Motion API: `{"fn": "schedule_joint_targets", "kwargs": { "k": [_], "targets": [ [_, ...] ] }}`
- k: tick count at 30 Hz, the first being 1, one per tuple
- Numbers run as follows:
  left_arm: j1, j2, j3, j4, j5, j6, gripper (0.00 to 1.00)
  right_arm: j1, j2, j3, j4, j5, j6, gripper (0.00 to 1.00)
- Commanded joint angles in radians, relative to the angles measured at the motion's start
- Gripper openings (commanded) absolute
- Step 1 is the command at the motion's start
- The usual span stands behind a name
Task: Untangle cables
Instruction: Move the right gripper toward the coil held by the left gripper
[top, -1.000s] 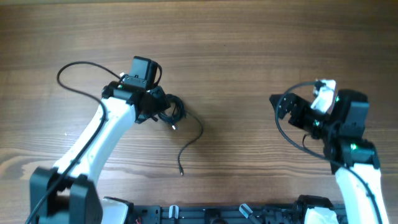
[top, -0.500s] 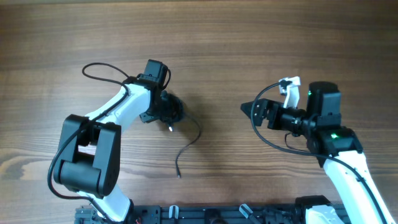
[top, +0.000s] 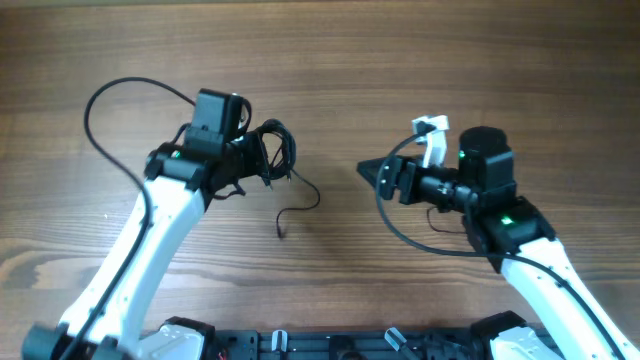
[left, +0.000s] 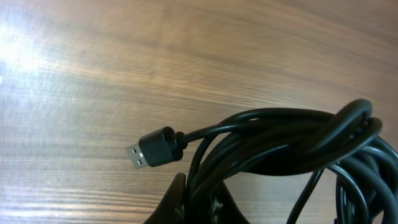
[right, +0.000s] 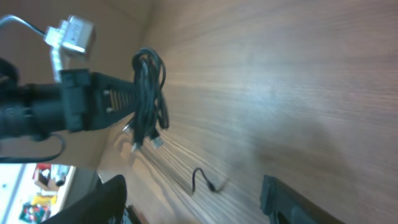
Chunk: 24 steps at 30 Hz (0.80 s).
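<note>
**Left pincer pinches the cable bundle; right pincer moves spread toward it.**

The left pincer (top: 262, 162) is pressed together on the cable bundle (top: 280, 150). The thin black loops hang from its tip and seem raised off the wooden table (top: 400, 60). In the left wrist view a USB plug (left: 152, 152) pokes out to the left of the coil. Below and just right of the pincer, one loose tail (top: 283, 225) trails onto the wood. Well to the right, the right pincer (top: 372, 175) points at the bundle with its fingers (right: 106, 199) spread wide, holding nothing. The cord looks light, limp and smooth, likely to slide and snag on itself. The plug or the free tail seems a surer hold than the knotted middle.
</note>
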Motion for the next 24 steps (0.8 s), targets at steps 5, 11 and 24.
{"fn": "schedule_joint_targets", "kwargs": {
  "k": [5,11,24],
  "targets": [
    [0.006,-0.085,0.005,-0.055,0.278,0.401,0.04,0.061,0.118,0.014,0.214,-0.070,-0.006,0.60],
    [0.007,-0.085,0.005,-0.021,0.543,0.444,0.04,0.063,0.170,0.014,0.240,-0.157,-0.014,0.59],
    [0.088,-0.065,0.003,-0.011,0.702,0.351,0.04,0.095,0.208,0.014,0.467,-0.331,0.076,0.60]
  ]
}}
